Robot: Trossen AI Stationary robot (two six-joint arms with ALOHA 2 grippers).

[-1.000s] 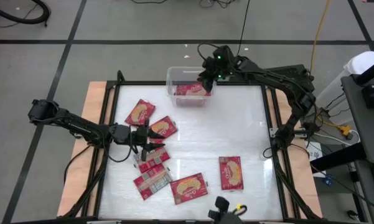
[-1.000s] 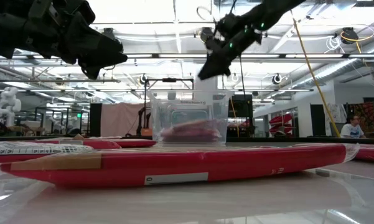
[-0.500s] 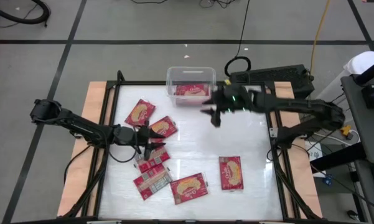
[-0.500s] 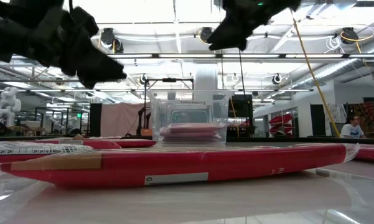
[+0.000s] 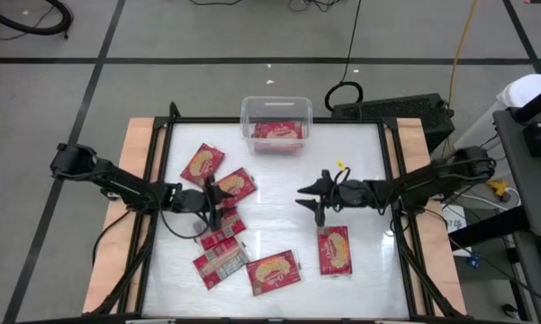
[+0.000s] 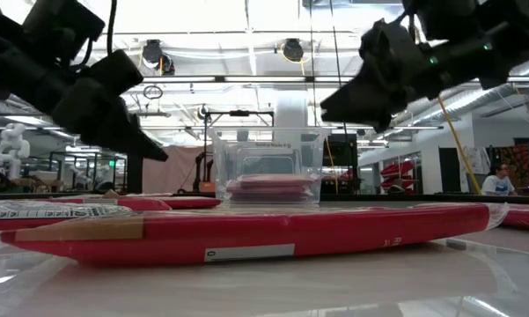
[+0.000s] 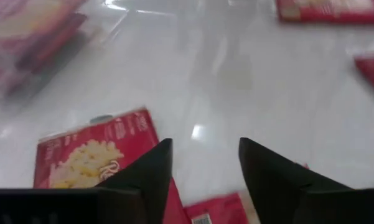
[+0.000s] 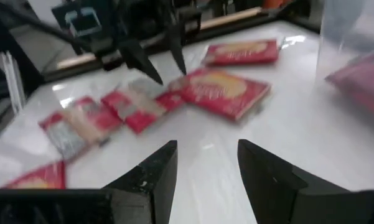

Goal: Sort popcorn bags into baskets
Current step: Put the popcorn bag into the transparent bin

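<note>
On the white tabletop (image 5: 279, 193), six popcorn bags lie loose: one (image 5: 202, 163) and another (image 5: 237, 184) in the left-centre area, one under the left gripper (image 5: 221, 230), a label-up one (image 5: 220, 264), one near the front edge (image 5: 274, 272), and one (image 5: 334, 249) toward the right. Another red bag (image 5: 276, 131) lies flat inside the clear bin (image 5: 275, 105) at the far edge; in the low view the bin (image 6: 268, 167) shows that bag (image 6: 271, 186) on its floor.

Left gripper (image 5: 214, 205) reaches in low from the left, arm stretched nearly flat, fingers apart and empty, hovering over the bags at left-centre. Its wrist view shows both dark fingers (image 7: 150, 171) spread above a picture-up bag (image 7: 93, 155). Right gripper (image 5: 311, 200) is out over mid-table just beyond the right-hand bag, arm extended from the right edge, fingers apart, holding nothing; right wrist view shows its fingers (image 8: 157, 171) parted, with the left gripper (image 8: 155, 65) opposite.

A second ago the right gripper was above the bin; it has since swung back to the table centre. The left gripper has come down toward the bags.

Bags are flat glossy red rectangles, yellow popcorn print on one face, grey-white label on the other. Bin is transparent plastic with a rounded rim. Table is glossy white, framed in dark rails over wood.
</note>
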